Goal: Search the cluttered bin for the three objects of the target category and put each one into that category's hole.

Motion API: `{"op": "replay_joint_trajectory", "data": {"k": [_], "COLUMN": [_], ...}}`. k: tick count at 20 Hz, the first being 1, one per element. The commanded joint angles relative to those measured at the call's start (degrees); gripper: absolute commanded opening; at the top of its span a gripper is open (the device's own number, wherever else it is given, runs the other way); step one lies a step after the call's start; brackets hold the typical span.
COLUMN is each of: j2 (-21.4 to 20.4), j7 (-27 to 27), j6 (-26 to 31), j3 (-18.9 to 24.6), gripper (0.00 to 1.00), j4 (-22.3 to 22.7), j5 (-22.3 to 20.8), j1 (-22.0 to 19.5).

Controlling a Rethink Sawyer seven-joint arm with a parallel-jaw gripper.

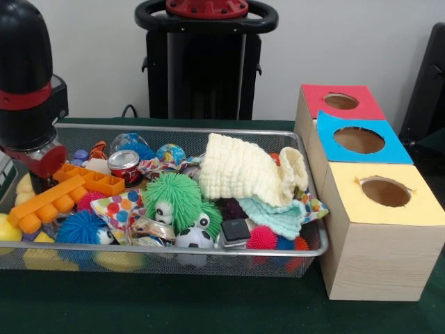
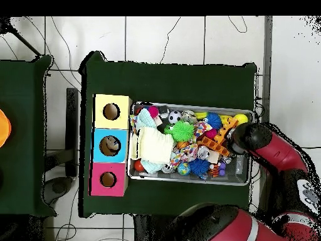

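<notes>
The wire mesh bin [image 1: 306, 149] lies on the green table, full of toys and cloth; it also shows in the overhead view [image 2: 247, 179]. A crumpled, clear, shiny thing [image 1: 149, 229] lies at the bin's front, beside the soccer ball [image 1: 195, 238]; it may be a crushed bottle. A bluish clear thing [image 1: 128, 142] shows behind the red can [image 1: 125, 165]. No bottle shows clearly. My gripper [image 1: 40, 179] is low over the bin's left end in the front view, by the orange bricks [image 1: 52, 198]. The arm's head [image 2: 241, 138] hides it from above.
Three wooden boxes with round holes stand beside the bin: red [image 1: 341, 101], blue [image 1: 359, 140] and yellow [image 1: 384, 191]. A cream knitted cloth [image 1: 243, 170] and a green fuzzy ball [image 1: 177, 198] cover the bin's middle. The robot's pedestal [image 1: 205, 62] stands behind.
</notes>
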Motion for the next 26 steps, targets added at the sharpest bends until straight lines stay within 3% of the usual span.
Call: {"op": "replay_joint_trajectory", "data": {"k": [1, 7, 14, 20, 26], "j2": [3.24, 2.63, 0.38, -2.00, -3.24], "j7": [5.90, 7.40, 18.13, 21.73, 24.45], "j6": [-4.71, -7.15, -13.96, -14.72, -14.70], "j3": [8.24, 10.90, 11.71, 10.08, 6.60], "gripper": [0.00, 0.00, 0.00, 0.00, 0.00], "j4": [-1.50, 0.89, 9.67, 14.54, 16.46], "j5": [1.43, 2.80, 7.82, 13.56, 16.80], "j1": [-1.12, -1.54, 2.69, 6.24, 9.89]}}
